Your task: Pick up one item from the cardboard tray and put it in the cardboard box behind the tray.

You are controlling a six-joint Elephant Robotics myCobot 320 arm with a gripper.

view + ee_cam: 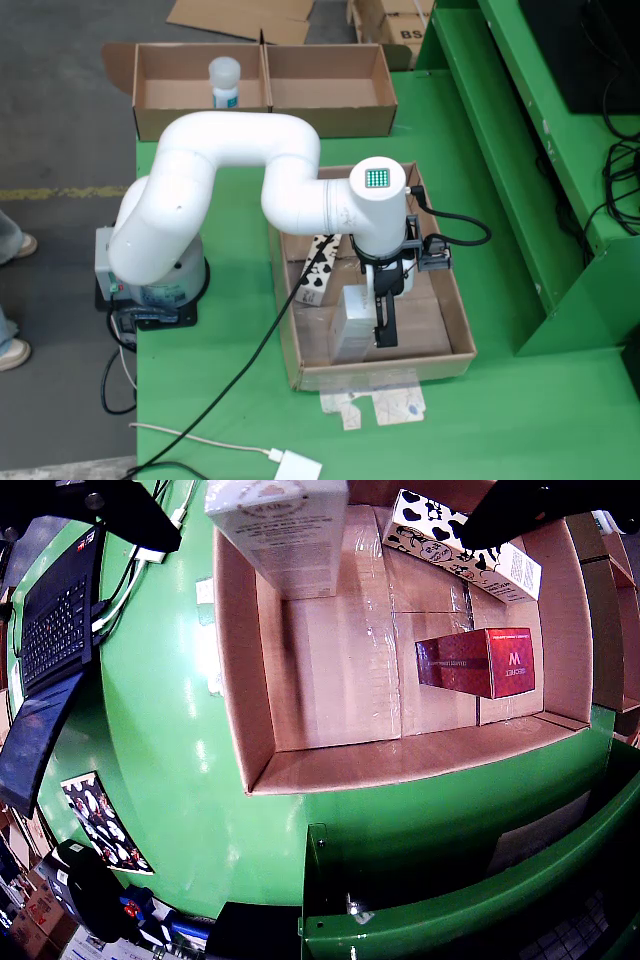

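The cardboard tray (455,330) lies on the green table, and it also shows in the wrist view (330,770). My gripper (375,325) hangs low over its front part. In the wrist view its two dark fingers (110,505) stand wide apart at the top corners, so the gripper (320,510) is open. A white carton (285,530) stands between them, nearer the left finger, and I see no contact; it also shows in the fixed view (350,320). A cow-patterned box (460,545) and a red box (480,662) lie in the tray. The cardboard box (330,95) stands behind the tray.
A white bottle (225,82) stands in the left compartment of the box behind. A black cable and a white adapter (300,467) lie at the table's front. A green shelf (520,150) rises on the right. A laptop (55,620) sits beside the tray.
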